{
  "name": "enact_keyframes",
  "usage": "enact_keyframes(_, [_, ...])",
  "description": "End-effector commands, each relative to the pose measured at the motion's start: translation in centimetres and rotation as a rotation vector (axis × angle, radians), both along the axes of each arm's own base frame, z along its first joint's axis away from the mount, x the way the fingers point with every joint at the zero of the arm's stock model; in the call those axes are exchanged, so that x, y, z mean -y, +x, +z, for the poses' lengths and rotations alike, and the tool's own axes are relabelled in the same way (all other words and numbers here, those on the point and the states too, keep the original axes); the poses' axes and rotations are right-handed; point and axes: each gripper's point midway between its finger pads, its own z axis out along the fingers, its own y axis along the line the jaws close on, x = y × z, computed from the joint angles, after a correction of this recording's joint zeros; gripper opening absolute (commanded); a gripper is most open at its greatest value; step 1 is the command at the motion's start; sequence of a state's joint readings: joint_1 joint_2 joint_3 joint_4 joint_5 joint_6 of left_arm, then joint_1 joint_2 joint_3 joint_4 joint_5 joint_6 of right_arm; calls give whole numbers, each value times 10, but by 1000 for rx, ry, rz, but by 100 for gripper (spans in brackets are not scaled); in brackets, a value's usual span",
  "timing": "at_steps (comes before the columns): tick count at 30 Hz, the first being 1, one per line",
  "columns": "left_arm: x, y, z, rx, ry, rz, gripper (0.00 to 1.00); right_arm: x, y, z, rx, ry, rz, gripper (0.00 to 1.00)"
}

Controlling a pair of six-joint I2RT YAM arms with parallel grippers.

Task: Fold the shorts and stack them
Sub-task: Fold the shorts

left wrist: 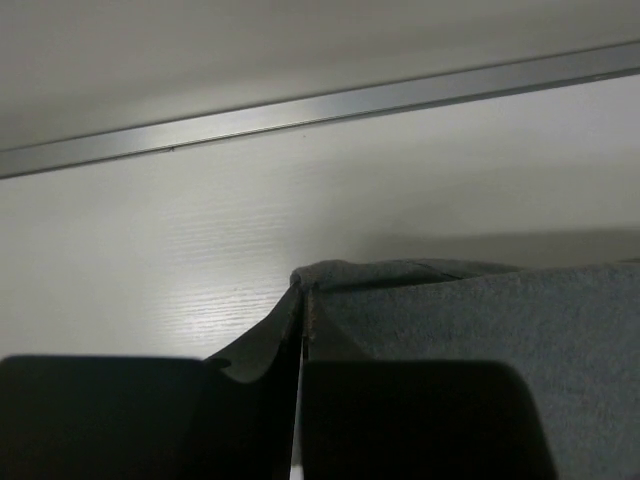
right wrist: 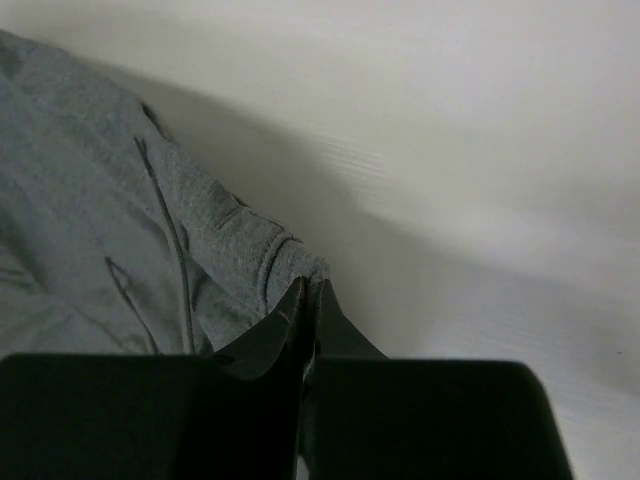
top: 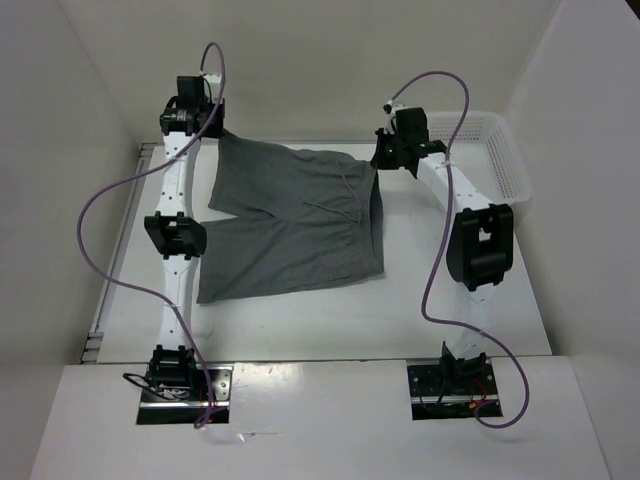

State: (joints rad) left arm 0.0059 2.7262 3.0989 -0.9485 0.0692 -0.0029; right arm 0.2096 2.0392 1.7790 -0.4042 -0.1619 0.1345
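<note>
Grey fabric is lying spread over the middle of the white table (top: 300,335): one pair of shorts (top: 295,225), its two legs pointing toward the left arm and its waistband facing the right arm. The near leg is resting flat. The far leg is running up to the left gripper (top: 215,128) at the table's far left corner.

In the left wrist view, the left gripper (left wrist: 300,335) is pinching a corner of the shorts (left wrist: 480,320), its two dark fingers (left wrist: 265,345) pressed together with cloth between them. One metal rail (left wrist: 320,105) is crossing the view behind it.

The right gripper (top: 383,160) is sitting at the far end of the waistband. In its wrist view, the right gripper (right wrist: 307,300) is clamping the waistband corner of the shorts (right wrist: 90,210), and the tips are meeting on the fold. Two thin drawstring ends (right wrist: 165,215) are trailing across the fabric just beside it.

One white mesh basket (top: 505,150) is standing at the far right edge of the table, apart from the shorts. Two purple cables (top: 110,195) are looping in the air, one along each arm.
</note>
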Motion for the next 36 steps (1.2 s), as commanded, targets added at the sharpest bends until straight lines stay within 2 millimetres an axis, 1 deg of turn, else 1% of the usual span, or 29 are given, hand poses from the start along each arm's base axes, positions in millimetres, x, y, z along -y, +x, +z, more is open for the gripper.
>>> enact_keyframes(1, [6, -22, 70, 84, -15, -29, 0, -7, -7, 49, 142, 10, 66, 0])
enact_keyframes(3, [30, -35, 67, 39, -38, -86, 0, -7, -11, 42, 130, 8, 66, 0])
enact_keyframes(5, [50, -47, 76, 28, -109, -184, 0, -11, -14, 45, 139, 10, 75, 0])
enact_keyframes(6, [74, -57, 79, 15, -196, -302, 0, -10, -17, 46, 141, 10, 75, 0])
enact_keyframes(7, [85, -62, 82, 15, -238, -359, 0, -10, -16, 46, 144, 3, 80, 0])
enact_keyframes(8, [92, -61, 88, 40, -259, -396, 0, -10, -16, 46, 144, 3, 80, 0])
enact_keyframes(9, [102, -61, 86, 43, -301, -456, 0, -10, -15, 48, 153, 5, 80, 0])
enact_keyframes(10, [103, -52, 89, 81, -293, -463, 0, -9, -18, 47, 153, -2, 85, 0])
enact_keyframes(11, [102, -44, 81, 88, -286, -456, 0, -9, -19, 43, 144, -4, 85, 0])
enact_keyframes(12, [105, -38, 78, 100, -271, -448, 0, -9, -21, 46, 153, -3, 85, 0])
enact_keyframes(13, [100, -27, 78, 135, -245, -424, 0, -6, -20, 50, 167, -16, 81, 0])
enact_keyframes(14, [96, -18, 63, 127, -233, -402, 0, -4, -22, 44, 154, -24, 72, 0])
enact_keyframes(15, [94, -12, 56, 132, -225, -391, 0, -3, -24, 38, 142, -27, 72, 0])
enact_keyframes(16, [95, -5, 50, 144, -223, -392, 0, -1, -24, 43, 155, -39, 67, 0])
enact_keyframes(17, [95, 1, 29, 118, -227, -389, 0, -1, -24, 41, 155, -39, 67, 0])
enact_keyframes(19, [101, 3, 17, 111, -251, -424, 0, 1, -23, 40, 156, -45, 58, 0])
enact_keyframes(20, [109, 3, 4, 89, -263, -442, 0, 1, -23, 40, 156, -45, 58, 0])
enact_keyframes(21, [110, 5, 6, 102, -261, -444, 0, 1, -24, 39, 147, -47, 59, 0])
enact_keyframes(23, [114, 11, -3, 99, -213, -396, 0, 1, -24, 39, 150, -54, 64, 0])
enact_keyframes(25, [108, 18, -5, 110, -157, -326, 0, 3, -23, 33, 140, -61, 57, 0])
enact_keyframes(26, [104, 17, 0, 112, -144, -307, 0, 3, -22, 28, 131, -63, 57, 0])
enact_keyframes(27, [101, 15, -3, 94, -135, -291, 0, 2, -22, 23, 122, -65, 58, 0])
enact_keyframes(28, [92, 15, 7, 104, -105, -247, 0, 1, -22, 23, 122, -60, 65, 0])
enact_keyframes(30, [83, 7, 11, 78, -80, -207, 0, 0, -18, 24, 131, -58, 65, 0])
enact_keyframes(31, [74, 3, 28, 91, -51, -166, 0, -1, -16, 30, 144, -55, 64, 0])
enact_keyframes(33, [65, -9, 35, 54, -25, -127, 0, -1, -15, 25, 135, -57, 65, 0])
enact_keyframes(34, [60, -22, 62, 66, -32, -129, 0, 0, -16, 31, 146, -55, 64, 0])
enact_keyframes(35, [53, -32, 25, -56, -49, -132, 0, 0, -19, 36, 153, -53, 64, 0])
enact_keyframes(36, [59, -43, 16, -100, -74, -160, 0, 0, -18, 43, 174, -49, 63, 0])
